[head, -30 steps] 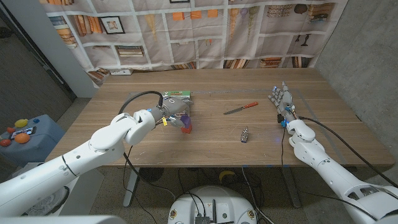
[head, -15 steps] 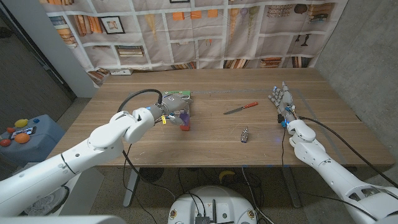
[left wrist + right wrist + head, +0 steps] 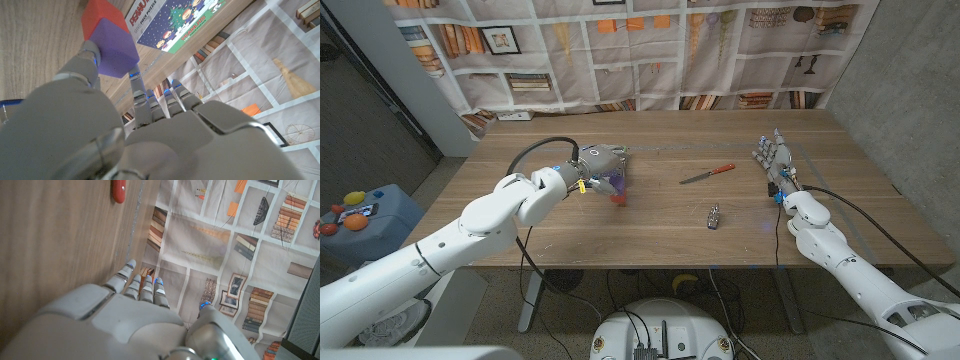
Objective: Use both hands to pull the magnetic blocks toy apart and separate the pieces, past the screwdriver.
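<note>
While my left hand (image 3: 599, 163) sat left of centre in the head view, its fingers (image 3: 91, 56) pinched the magnetic blocks toy (image 3: 616, 190), a purple cube stuck to a red one, with the red end toward the wooden table (image 3: 660, 235). Just behind it lay a puzzle box (image 3: 176, 26). Farther right, near the frame's middle, the screwdriver (image 3: 708, 174) rested with its red handle pointing right, and a small metal piece (image 3: 714, 216) lay below it. At the right edge, my right hand (image 3: 772, 162) held nothing, fingers straight and slightly apart.
</note>
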Action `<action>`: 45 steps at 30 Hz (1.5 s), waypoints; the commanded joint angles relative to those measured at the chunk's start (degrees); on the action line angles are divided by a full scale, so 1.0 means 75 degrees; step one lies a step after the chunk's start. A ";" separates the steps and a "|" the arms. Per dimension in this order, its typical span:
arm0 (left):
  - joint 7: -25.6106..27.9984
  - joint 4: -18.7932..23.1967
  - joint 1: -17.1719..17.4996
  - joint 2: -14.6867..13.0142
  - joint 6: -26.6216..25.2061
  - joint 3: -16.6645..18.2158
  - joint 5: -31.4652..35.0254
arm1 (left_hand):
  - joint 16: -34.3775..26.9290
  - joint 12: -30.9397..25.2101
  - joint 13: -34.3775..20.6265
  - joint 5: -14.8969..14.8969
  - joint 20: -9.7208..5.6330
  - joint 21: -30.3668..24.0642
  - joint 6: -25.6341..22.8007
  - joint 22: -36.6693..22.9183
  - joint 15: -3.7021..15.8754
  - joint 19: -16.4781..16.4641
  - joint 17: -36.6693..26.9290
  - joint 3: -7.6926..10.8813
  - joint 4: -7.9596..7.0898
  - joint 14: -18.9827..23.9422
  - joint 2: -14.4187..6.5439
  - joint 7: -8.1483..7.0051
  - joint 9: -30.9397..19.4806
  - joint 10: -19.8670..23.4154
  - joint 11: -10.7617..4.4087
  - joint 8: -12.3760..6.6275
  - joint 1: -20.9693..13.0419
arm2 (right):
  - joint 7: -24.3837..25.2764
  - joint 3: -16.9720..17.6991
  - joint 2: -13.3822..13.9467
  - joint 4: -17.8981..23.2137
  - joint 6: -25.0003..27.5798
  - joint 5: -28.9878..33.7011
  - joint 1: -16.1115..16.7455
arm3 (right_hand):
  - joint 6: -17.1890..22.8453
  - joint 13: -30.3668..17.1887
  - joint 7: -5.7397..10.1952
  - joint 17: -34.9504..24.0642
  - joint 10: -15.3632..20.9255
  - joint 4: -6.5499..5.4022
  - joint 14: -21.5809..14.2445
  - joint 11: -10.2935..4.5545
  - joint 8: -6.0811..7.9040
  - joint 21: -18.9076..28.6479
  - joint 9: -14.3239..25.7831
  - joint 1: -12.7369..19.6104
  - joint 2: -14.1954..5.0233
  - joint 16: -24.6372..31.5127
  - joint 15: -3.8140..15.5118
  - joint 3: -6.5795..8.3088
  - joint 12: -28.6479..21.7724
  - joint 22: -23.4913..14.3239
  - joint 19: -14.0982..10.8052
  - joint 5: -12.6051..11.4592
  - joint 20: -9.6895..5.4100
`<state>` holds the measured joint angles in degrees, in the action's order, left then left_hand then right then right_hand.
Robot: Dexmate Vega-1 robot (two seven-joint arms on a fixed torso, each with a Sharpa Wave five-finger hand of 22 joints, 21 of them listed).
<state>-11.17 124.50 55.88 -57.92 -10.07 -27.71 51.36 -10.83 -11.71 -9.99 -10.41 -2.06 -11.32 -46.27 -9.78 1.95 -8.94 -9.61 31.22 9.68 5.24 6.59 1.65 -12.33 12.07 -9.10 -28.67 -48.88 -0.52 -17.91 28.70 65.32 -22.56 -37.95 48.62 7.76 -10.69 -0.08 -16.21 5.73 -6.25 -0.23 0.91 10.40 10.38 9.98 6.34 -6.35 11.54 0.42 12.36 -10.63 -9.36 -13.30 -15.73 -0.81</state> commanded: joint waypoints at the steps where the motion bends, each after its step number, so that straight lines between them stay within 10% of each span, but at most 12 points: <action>1: 0.0188 0.0111 0.0039 0.0172 -0.0212 0.0180 -0.0346 | 0.0036 0.0015 -0.0015 -0.0035 -0.0042 -0.0021 -0.0785 -0.0011 0.0359 -0.0065 -0.0022 -0.0049 -0.0007 0.0065 -0.0258 -0.0691 -0.0020 0.0108 -0.0015 -0.0350 -0.0147 | 0.0140 0.0008 0.0209 0.0382 0.0083 0.0140 0.0164 | 0.0025 -0.0011 0.0037 0.0010 0.0083 0.0021 -0.0076 -0.0006 0.0050 0.0010 0.0014 -0.0044 -0.0108 0.0082 -0.0001 0.0048 -0.0079 -0.0015 0.0024 -0.0046 -0.0106; 45: 0.2053 -0.0110 -0.0025 0.1717 -0.1502 -0.0088 -0.2087 | 0.0068 0.0040 -0.0010 -0.0058 -0.0025 0.0011 -0.1208 -0.0013 0.0322 -0.0144 -0.0019 -0.0206 0.0019 0.0051 -0.0422 -0.0677 0.0013 0.0280 0.0007 -0.0433 -0.0304 | 0.0126 -0.0527 0.1019 0.0854 0.0248 0.1517 -0.0123 | 0.0001 -0.0006 0.0070 0.0148 0.0066 0.0112 -0.0299 -0.0030 0.0042 0.0010 0.0013 0.0022 -0.0089 0.0099 -0.0015 0.0161 -0.0059 -0.0006 0.0078 -0.0032 -0.0230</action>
<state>0.06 124.71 56.09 -47.98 -19.94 -27.61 39.55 -10.38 -11.43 -9.86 -10.64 -2.25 -11.32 -48.02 -9.76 1.95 -9.55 -9.62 29.79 9.83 5.23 6.23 3.39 -12.03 13.92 -9.10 -28.67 -48.52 1.00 -20.82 35.31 71.67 -19.95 -29.15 48.65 7.45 -10.69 0.22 -15.16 5.93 -5.53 -2.07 0.71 10.40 10.38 9.98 6.34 -6.35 12.34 0.21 13.07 -10.63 -9.36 -12.67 -15.73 -1.85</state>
